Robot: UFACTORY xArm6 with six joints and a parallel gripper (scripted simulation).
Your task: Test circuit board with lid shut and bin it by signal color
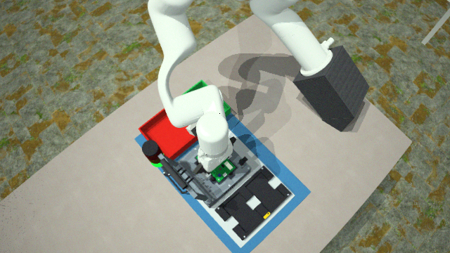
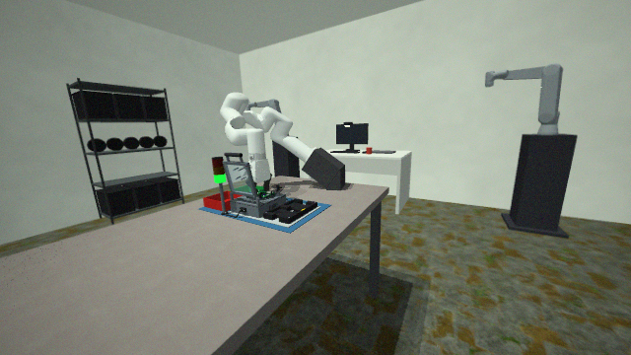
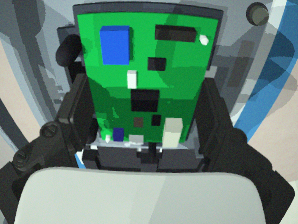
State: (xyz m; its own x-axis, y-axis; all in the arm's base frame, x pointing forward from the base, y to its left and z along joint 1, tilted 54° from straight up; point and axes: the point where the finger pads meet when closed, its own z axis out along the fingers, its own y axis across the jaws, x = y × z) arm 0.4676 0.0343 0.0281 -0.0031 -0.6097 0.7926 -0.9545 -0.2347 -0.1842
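The circuit board (image 3: 143, 76) fills the centre of the wrist frame, lying on the tester (image 1: 225, 183) plate with the lid (image 2: 240, 177) raised and the signal tower (image 2: 218, 178) lit green. The tool (image 3: 143, 145) is clamped on the circuit board by its long edges. A tilted lift could probably snag the holes on the pins, twist the circuit board loose, or drop it short of the green bin (image 1: 200, 85) at the upper centre of the top view.
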